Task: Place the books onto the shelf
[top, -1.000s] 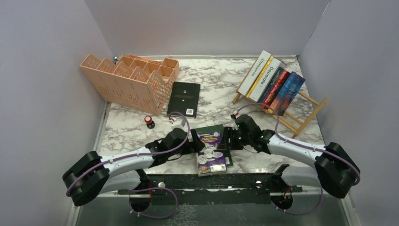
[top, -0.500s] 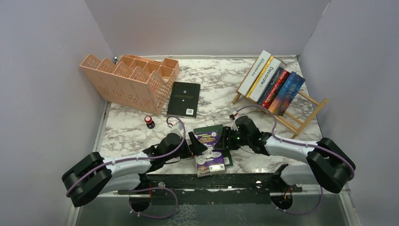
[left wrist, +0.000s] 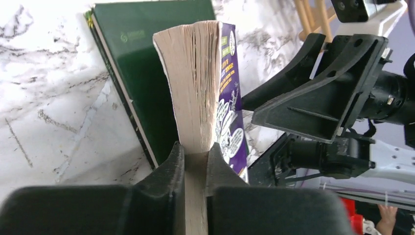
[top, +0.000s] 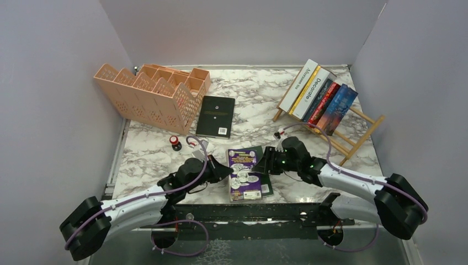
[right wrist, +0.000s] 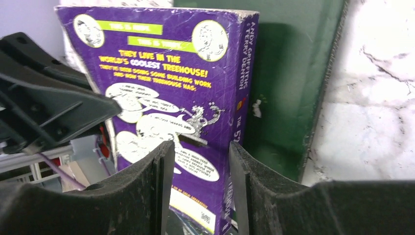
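The purple cartoon book (top: 244, 175) sat on top of the dark green book (left wrist: 147, 63), near the front edge of the marble table (top: 248, 99) and between the 2 arms. The left gripper (left wrist: 195, 152) came in from the left side, and its jaws were pinching the book by its paper page edge. The right gripper (right wrist: 198, 156) was just beside the book's other side, by the spine. Its jaws were spread apart, and the purple cover showed in the gap between them. I could not tell if they touched the book. The wooden shelf (top: 346, 148) stood far off at the back right, with a row of books (top: 318, 96) leaning in it. A black book (top: 216, 116) lay flat in the middle of the table. Next to it, at the back left, was a peach plastic organizer (top: 149, 94). A small red thing (top: 175, 142) sat in front of that.
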Robot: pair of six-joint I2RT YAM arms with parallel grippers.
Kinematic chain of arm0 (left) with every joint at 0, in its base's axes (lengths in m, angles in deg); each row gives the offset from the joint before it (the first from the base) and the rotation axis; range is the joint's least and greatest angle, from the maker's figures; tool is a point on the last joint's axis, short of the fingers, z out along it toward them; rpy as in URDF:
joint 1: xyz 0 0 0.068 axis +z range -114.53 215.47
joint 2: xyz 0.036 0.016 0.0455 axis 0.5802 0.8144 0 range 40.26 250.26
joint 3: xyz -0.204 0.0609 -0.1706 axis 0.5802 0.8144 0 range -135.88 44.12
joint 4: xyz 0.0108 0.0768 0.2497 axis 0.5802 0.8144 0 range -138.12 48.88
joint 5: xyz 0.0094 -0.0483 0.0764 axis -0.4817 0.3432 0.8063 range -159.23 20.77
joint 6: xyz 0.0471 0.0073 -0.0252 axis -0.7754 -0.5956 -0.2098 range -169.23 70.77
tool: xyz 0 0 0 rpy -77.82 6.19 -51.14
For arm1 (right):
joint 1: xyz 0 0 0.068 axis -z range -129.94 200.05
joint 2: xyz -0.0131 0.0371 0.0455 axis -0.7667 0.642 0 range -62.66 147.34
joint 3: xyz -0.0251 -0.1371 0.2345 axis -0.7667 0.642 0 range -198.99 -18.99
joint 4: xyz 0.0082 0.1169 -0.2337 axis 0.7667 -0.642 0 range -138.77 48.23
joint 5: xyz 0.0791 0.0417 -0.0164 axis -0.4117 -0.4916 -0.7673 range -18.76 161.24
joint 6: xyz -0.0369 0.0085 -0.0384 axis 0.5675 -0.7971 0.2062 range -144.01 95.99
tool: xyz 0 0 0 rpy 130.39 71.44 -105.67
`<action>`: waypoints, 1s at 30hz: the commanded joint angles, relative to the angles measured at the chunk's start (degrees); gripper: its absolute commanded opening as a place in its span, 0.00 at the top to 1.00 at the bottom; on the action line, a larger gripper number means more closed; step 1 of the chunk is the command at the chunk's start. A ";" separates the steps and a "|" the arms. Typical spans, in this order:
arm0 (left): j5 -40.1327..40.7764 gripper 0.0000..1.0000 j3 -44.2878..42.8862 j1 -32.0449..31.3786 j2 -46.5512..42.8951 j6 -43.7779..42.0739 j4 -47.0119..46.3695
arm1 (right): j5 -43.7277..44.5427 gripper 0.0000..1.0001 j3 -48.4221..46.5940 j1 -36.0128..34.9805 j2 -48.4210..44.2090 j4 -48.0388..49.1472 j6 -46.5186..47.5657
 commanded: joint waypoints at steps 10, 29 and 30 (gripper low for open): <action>-9.97 1.00 -14.10 9.87 -3.48 -10.76 8.26 | 9.49 0.35 -4.84 -0.31 -18.43 -5.16 -0.15; -45.94 1.00 -38.83 18.81 5.14 -12.32 2.00 | -5.07 0.16 -14.82 -0.26 -29.16 -7.74 7.16; -46.02 1.00 -38.76 18.83 5.19 -11.97 1.11 | -6.96 0.18 -14.18 -0.28 -29.95 -6.07 6.86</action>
